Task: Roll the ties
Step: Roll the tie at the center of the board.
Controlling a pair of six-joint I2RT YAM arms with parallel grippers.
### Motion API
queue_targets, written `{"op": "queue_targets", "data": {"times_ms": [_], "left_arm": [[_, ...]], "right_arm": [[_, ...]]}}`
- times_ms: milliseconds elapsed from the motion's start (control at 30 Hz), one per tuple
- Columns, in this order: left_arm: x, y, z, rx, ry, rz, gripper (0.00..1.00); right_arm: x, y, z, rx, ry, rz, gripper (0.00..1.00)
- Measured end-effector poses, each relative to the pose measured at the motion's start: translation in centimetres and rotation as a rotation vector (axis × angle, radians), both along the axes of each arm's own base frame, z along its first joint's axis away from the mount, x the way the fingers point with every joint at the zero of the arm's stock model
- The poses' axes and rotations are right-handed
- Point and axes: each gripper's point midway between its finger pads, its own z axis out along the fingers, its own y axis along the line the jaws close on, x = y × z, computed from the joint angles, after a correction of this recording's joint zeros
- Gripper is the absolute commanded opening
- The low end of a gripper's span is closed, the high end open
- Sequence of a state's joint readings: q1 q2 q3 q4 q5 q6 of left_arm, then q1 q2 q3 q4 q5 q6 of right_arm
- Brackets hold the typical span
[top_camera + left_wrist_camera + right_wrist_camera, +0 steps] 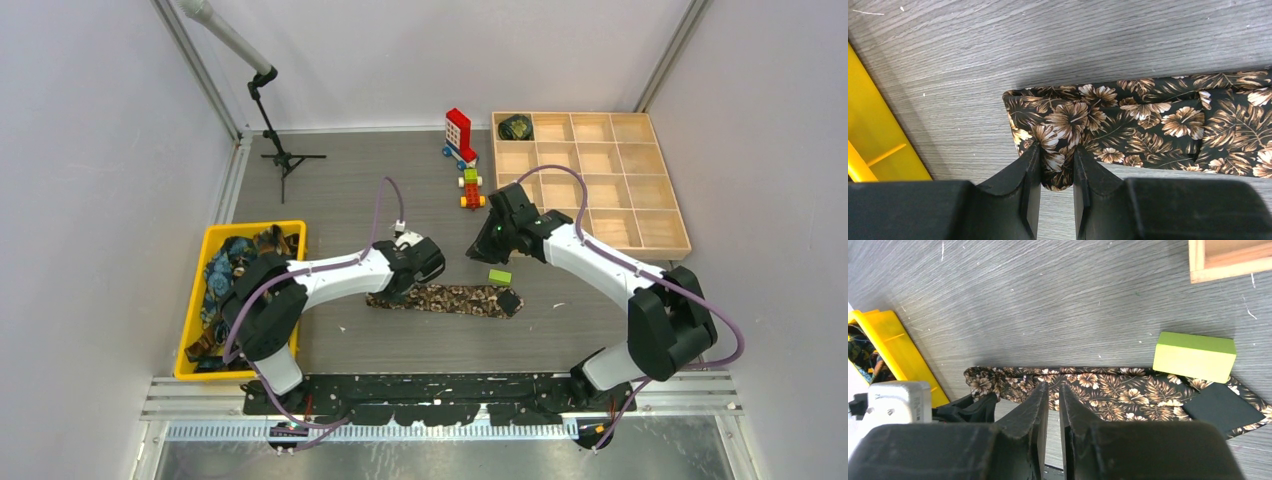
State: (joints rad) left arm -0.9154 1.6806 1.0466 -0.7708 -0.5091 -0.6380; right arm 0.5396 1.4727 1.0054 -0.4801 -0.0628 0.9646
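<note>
- The leaf-patterned tie (445, 299) is laid flat mid-table.
- Its 9 o'clock end is pinched by the left gripper (1057, 170).
- The right gripper (1053, 405) is held above it, fingers pressed nearly together on nothing.
- A green block (1194, 356) is set at its 12 o'clock edge.
- A yellow bin (252, 227) is seen at 9 o'clock.

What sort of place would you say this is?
Probably a robot test cell, not a home: white panel walls enclose the table, two arms are bolted at its edge, and a yellow bin of ties sits opposite a wooden compartment tray.
</note>
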Motion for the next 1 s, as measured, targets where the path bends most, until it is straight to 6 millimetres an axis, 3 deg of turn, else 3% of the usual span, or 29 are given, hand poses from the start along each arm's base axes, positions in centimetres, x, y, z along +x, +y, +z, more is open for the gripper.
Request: {"op": "queue_targets", "data": {"times_ms": [200, 467, 767, 1000], "left_arm": [[-0.1, -0.3, -0.2, 0.016, 0.031, -0.049, 0.33], [-0.4, -1.0, -0.1, -0.015, 0.058, -0.088, 0.41], [-1.0, -2.0, 0.6, -0.086, 0.08, -0.113, 0.42], [-1.2, -2.5, 2.2, -0.155, 0.058, -0.124, 0.46]], "right_arm": [[0.0, 0.0, 0.5, 0.009, -0.01, -0.002, 0.22], [-0.2, 0.2, 0.5, 0.018, -0.004, 0.005, 0.23], [-0.5, 0.8, 0.6, 0.043, 0.009, 0.018, 0.24], [-1.2, 3.3, -0.3, 0.052, 0.035, 0.069, 0.24]]}}
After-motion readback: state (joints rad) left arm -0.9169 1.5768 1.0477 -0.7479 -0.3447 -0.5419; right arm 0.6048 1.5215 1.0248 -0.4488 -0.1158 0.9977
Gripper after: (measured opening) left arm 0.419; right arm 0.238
